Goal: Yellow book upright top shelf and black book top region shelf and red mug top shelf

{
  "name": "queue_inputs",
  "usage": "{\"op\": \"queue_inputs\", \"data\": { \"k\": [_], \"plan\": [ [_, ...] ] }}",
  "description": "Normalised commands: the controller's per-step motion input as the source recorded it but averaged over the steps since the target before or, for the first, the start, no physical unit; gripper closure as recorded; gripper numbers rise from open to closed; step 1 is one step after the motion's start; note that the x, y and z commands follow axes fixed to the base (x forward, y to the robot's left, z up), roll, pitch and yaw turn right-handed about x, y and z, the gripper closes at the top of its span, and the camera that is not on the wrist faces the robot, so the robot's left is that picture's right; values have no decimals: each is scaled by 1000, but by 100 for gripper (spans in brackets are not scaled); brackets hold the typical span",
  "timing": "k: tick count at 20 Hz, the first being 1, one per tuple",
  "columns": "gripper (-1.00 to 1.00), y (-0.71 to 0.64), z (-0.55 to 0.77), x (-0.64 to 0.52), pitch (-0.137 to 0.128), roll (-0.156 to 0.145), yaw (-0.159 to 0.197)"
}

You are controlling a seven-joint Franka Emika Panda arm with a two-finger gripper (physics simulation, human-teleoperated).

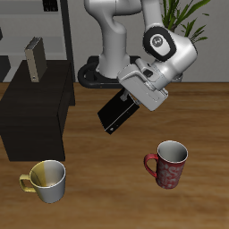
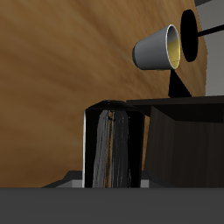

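Gripper [image 1: 125,100] is seen raised above the wooden table [image 1: 201,116], tilted, clamped on one long, thin, flat black book [image 1: 116,113]; the book hangs clear of the tabletop, slanting down from the fingers. In the wrist view the same book [image 2: 109,149] is seen end-on between the jaws.

Count: one black book, one small thick yellow book with a greyish cover [image 1: 35,58], two mugs, one low boxy black shelf [image 1: 34,112].

Yellow book is found upright on the shelf's flat top, toward its back. Dark red mottled mug with a pale grey inside [image 1: 167,165] is placed upright on the table near the front edge, well apart from the shelf. White-and-yellow mug [image 1: 46,181] is set upright near the front edge, just before the shelf; it is also seen in the wrist view [image 2: 159,46].

Bare wood is noted between the two mugs and under the held book. Most of the shelf top nearer the front is unoccupied. Green plant [image 1: 188,16] is seen behind the arm.
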Motion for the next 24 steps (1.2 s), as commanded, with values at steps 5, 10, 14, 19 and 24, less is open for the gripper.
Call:
{"op": "queue_inputs", "data": {
  "k": [5,10,14,19,24],
  "plan": [
    [100,-243,57,-45,7,-142,18],
    [100,-212,97,101,13,-161,15],
    [100,-94,-21,106,26,-52,15],
    [100,-35,-59,-20,-1,-57,5],
    [100,-10,38,-35,-4,-37,-3]
  ]
}}
